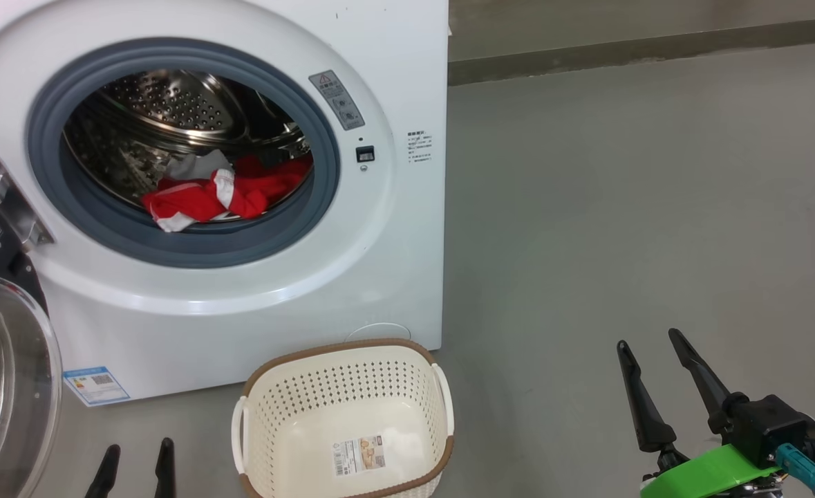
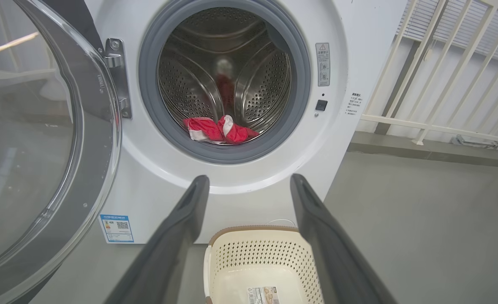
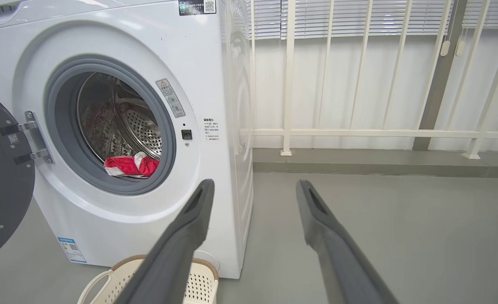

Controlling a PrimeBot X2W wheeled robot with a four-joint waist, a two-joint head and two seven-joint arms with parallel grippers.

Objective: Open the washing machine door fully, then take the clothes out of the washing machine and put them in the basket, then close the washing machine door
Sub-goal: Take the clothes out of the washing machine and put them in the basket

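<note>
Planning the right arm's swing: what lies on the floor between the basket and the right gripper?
The stretch is bare: in the head view, only grey floor separates the basket from the right gripper.

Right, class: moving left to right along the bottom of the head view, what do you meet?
washing machine door → left gripper → basket → right gripper
</note>
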